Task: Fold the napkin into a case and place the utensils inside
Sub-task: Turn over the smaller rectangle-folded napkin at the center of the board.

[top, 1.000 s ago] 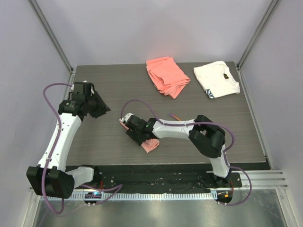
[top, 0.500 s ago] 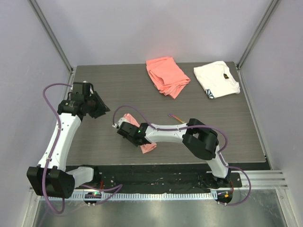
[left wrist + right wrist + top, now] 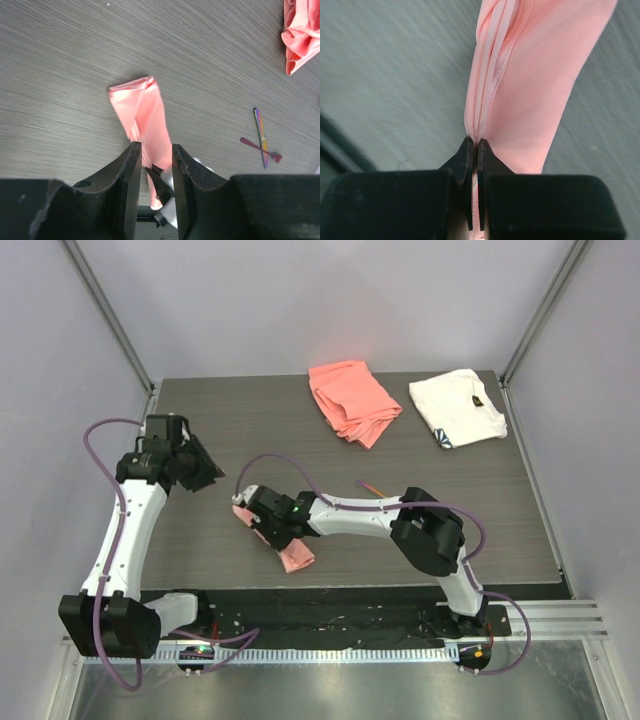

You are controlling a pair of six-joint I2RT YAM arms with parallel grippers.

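Note:
The napkin (image 3: 296, 556), a glossy pale-pink cloth folded into a narrow oblong case, lies slantwise on the dark table near the front edge. My right gripper (image 3: 268, 527) reaches across from the right and is shut on its layered long edge; in the right wrist view the gripper (image 3: 475, 142) pinches the folds of the napkin (image 3: 545, 75). My left gripper (image 3: 207, 473) hovers to the left, apart from the cloth, open with nothing in it. In its wrist view the napkin (image 3: 145, 112) lies beyond the gripper (image 3: 154, 146). The two utensils (image 3: 262, 140) lie crossed on the table, right of the napkin (image 3: 372, 488).
A thicker coral-orange cloth (image 3: 352, 400) lies bunched at the back centre, and its edge shows in the left wrist view (image 3: 302, 35). A folded white cloth with a dark mark (image 3: 457, 407) sits at the back right. Metal posts rise at the back corners.
My right gripper has shut on the napkin's edge and pulled it left and toward the front edge. The left arm has drifted slightly left.

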